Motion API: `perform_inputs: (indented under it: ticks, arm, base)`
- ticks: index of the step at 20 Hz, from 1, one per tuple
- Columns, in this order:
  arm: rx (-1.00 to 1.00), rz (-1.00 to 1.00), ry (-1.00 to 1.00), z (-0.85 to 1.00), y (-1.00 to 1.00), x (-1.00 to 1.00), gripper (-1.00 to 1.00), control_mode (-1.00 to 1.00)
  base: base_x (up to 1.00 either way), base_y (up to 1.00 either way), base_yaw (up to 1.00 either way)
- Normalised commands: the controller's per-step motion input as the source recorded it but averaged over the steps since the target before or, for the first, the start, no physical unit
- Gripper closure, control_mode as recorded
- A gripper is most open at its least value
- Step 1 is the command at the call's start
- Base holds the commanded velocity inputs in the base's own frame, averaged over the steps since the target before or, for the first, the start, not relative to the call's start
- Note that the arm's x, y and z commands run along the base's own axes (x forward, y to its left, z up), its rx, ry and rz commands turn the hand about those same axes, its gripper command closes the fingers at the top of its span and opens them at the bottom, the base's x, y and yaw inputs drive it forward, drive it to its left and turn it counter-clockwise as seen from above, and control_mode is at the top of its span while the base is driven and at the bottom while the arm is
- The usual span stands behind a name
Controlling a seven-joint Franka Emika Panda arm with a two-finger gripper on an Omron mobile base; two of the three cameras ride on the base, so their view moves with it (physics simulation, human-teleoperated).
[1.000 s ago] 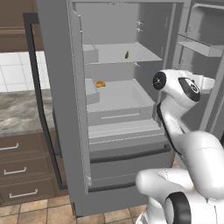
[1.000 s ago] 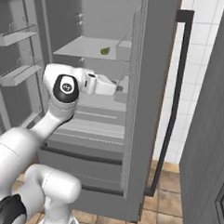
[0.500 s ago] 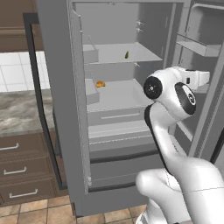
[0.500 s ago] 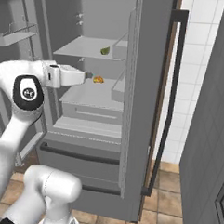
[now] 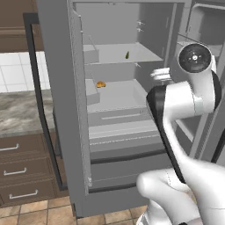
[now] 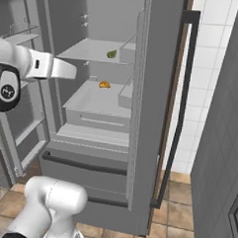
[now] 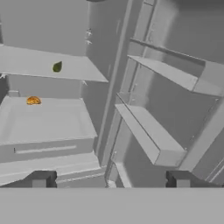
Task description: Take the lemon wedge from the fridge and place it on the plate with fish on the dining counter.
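1. Gripper (image 7: 111,178) fingers (image 7: 41,178) are standing spread wide apart with nothing between them, showing as two dark tips at the bottom of the hand view.
2. Pointing into the open fridge (image 5: 66,132), the gripper is hanging in front of the compartment, well apart from everything on the shelves.
3. Straight ahead of the fingertips, the inner edge of the fridge's right side and the pale bins of its open right door (image 7: 175,109) are showing.
4. Sitting on the upper shelf (image 7: 52,68) of the fridge, near its front edge, the lemon wedge (image 7: 57,67) is resting alone as a tiny green point; the left base view is showing it at (image 5: 127,55) and the right base view at (image 6: 111,54).
5. One shelf below the lemon wedge, a small orange-yellow lump (image 7: 33,101) is lying toward the left of that shelf, also visible at (image 5: 100,84) and (image 6: 104,84).
6. Below that shelf, closed pale drawers (image 5: 118,127) are spanning the width of the fridge.
7. Both fridge doors are standing swung open, the left one (image 5: 57,110) carrying a long dark vertical handle (image 5: 39,96).
8. Left of the fridge, a marbled stone counter (image 5: 19,112) is sitting over brown drawers (image 5: 22,171), with white wall tile (image 5: 17,72) above it.
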Motion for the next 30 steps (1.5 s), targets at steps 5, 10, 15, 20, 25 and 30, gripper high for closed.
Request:
perform_inputs:
  ticks: [5,10,15,20,25,30]
  arm:
    - [0.36,0.35,0.04,-0.96,0.16,-0.33,-1.0,-1.0]
    - [0.2,0.14,0.0,-0.5,0.16,0.0,-1.0,-1.0]
    - [0.0,0.0,0.01,0.0,0.0,0.08,-1.0,-1.0]
    - [0.0,0.0,0.0,0.0,0.0,0.01,-1.0,-1.0]
    - [0.0,0.0,0.0,0.0,-0.03,0.09,-1.0,-1.0]
    - [0.0,0.0,0.0,0.0,-0.1,0.2,-1.0,-1.0]
  base:
    - [0.0,0.0,0.0]
    - [0.0,0.0,0.0]
    - [0.0,0.0,0.0]
    - [0.0,0.0,0.0]
    - [0.0,0.0,0.0]
    - [0.0,0.0,0.0]
